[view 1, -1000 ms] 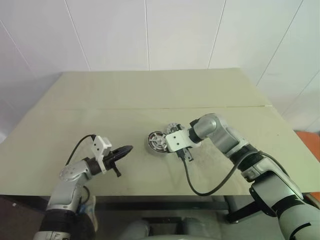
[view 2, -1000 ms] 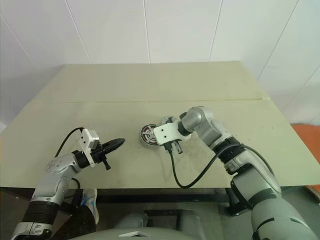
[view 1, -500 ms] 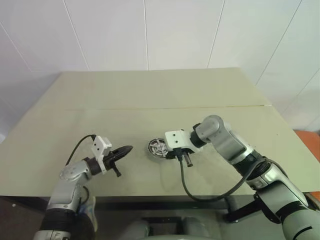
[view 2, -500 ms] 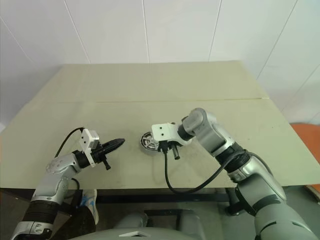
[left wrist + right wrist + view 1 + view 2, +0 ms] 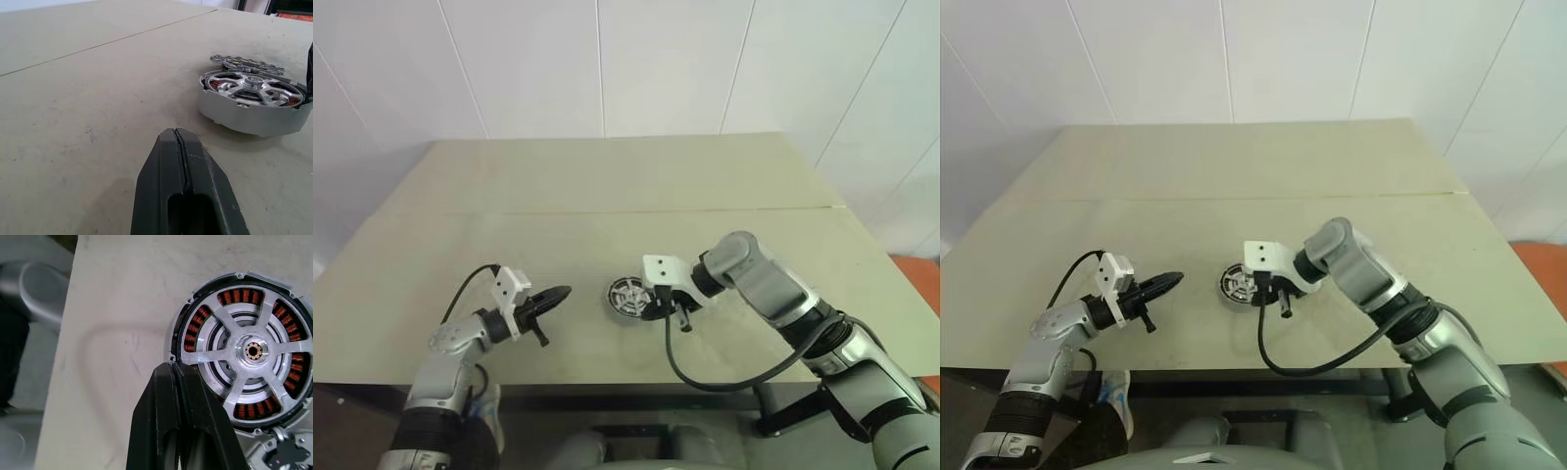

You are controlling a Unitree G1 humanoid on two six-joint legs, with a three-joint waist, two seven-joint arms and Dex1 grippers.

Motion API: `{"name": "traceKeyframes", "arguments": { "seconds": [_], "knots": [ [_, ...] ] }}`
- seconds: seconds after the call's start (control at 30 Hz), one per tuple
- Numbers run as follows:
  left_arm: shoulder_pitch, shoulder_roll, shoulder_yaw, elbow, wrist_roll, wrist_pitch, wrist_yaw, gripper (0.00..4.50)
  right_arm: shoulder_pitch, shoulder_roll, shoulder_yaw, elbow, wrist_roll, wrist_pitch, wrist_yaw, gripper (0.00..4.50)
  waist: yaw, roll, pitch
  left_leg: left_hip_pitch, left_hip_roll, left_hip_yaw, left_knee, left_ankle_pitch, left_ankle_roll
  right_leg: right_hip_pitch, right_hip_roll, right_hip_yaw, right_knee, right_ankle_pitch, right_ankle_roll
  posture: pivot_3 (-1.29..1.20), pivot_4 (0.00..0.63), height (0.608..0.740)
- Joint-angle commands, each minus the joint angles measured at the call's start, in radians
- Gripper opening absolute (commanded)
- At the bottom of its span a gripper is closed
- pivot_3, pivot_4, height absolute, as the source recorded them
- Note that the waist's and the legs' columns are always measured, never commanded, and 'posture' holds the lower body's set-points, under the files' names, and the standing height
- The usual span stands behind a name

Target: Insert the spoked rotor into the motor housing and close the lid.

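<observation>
Two arms reached over the bench (image 5: 607, 186) in my head view. My left gripper (image 5: 560, 293) hovered at the near left with its fingers pressed together, empty, pointing right toward the motor housing (image 5: 628, 298). That housing sat near the middle of the bench, close to the near edge. My right gripper (image 5: 651, 311) angled down at the housing's right side; I could not tell there whether it touched.

From the left wrist, the closed fingers (image 5: 182, 196) pointed at the grey-walled housing (image 5: 249, 115), with the spoked rotor (image 5: 252, 88) seated in its top. A small toothed metal part (image 5: 244, 62) lay just behind it.

From the right wrist, the fingers (image 5: 178, 426) met with nothing between them, their tips at the housing's rim (image 5: 173, 357). The rotor (image 5: 254, 352) lay inside, copper windings (image 5: 239, 296) showing between its spokes.
</observation>
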Motion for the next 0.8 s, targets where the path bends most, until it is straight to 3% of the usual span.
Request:
{"name": "traceKeyframes", "arguments": {
  "seconds": [0.03, 0.5, 0.67, 0.8],
  "knots": [
    [-0.016, 0.014, 0.011, -0.026, -0.005, -0.012, -0.003, 0.00, -0.033, 0.035, -0.031, -0.019, 0.046, 0.045, -0.030, 0.02, -0.001, 0.000, 0.000, 0.000, 0.000, 0.000, 0.000, 0.000, 0.000, 0.000, 0.000, 0.000, 0.000, 0.000, 0.000, 0.00, 0.000, 0.740],
    [-0.026, 0.019, 0.006, -0.019, -0.004, -0.015, -0.015, 0.00, -0.131, 0.134, -0.037, 0.178, 0.081, 0.036, -0.138, 0.02, -0.002, 0.000, 0.000, 0.000, 0.000, 0.000, 0.000, 0.000, 0.000, 0.000, 0.000, -0.001, 0.001, 0.002, -0.003, 0.00, 0.000, 0.740],
    [-0.031, 0.013, 0.000, -0.025, -0.007, -0.017, -0.024, 0.00, -0.148, 0.111, -0.033, 0.229, 0.054, -0.089, -0.147, 0.02, -0.002, 0.000, 0.000, 0.000, 0.000, 0.001, 0.000, 0.000, 0.000, 0.000, 0.000, -0.001, 0.000, 0.002, -0.003, 0.00, 0.000, 0.740],
    [-0.029, 0.008, -0.010, -0.037, -0.009, -0.012, -0.039, 0.00, -0.183, 0.080, -0.072, 0.322, 0.011, -0.297, -0.189, 0.02, -0.003, 0.000, 0.000, 0.000, 0.000, 0.001, 0.000, 0.000, 0.000, 0.000, 0.000, -0.001, 0.000, 0.002, -0.003, 0.00, 0.000, 0.740]
  ]
}}
